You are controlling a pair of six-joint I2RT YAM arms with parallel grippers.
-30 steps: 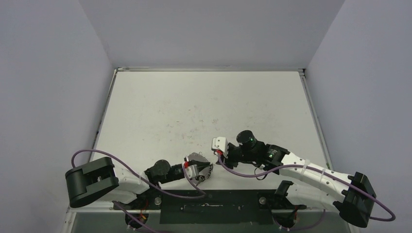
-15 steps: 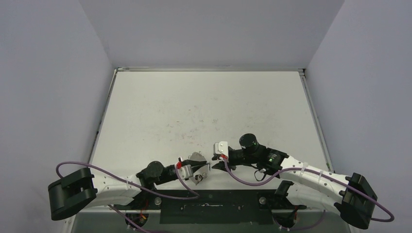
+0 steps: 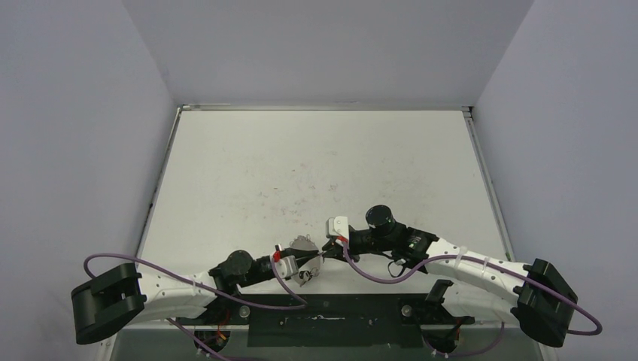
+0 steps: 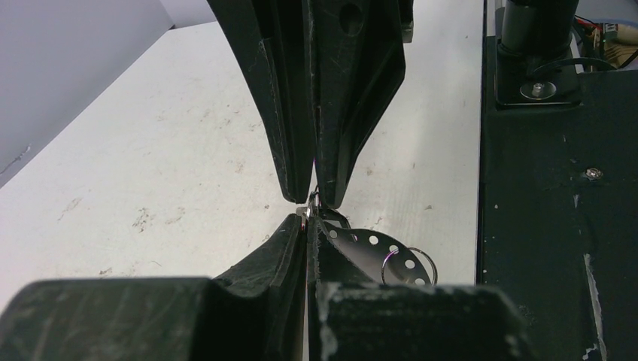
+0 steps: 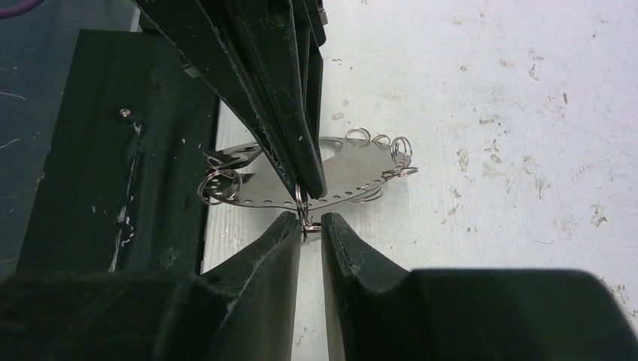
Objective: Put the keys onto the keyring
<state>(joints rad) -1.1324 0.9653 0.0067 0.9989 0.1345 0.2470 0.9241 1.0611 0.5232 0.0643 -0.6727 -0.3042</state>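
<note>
The keyring (image 5: 353, 177) is a flat silvery oval with holes along its rim, strung with several tiny rings. My left gripper (image 4: 307, 222) is shut on it; its fingers (image 5: 293, 113) clamp it from above in the right wrist view. The keyring (image 4: 376, 252) sits beneath those jaws, low over the table near the front edge (image 3: 305, 243). My right gripper (image 5: 310, 222) meets the left one tip to tip (image 3: 325, 248). Its jaws stand a sliver apart, pinching the tiny silver key (image 5: 308, 223) at the keyring's rim. In the left wrist view the key (image 4: 311, 201) sits between both sets of tips.
The black mounting strip (image 3: 323, 320) with the arm bases runs along the near edge, just beside the keyring. Purple cables (image 3: 376, 277) loop off both wrists. The scuffed white table (image 3: 316, 165) stretches away behind, with walls on three sides.
My right gripper has shifted slightly left toward the left gripper and its jaws have narrowed onto the key. The left arm's elbow has swung further left; its gripper stays shut.
</note>
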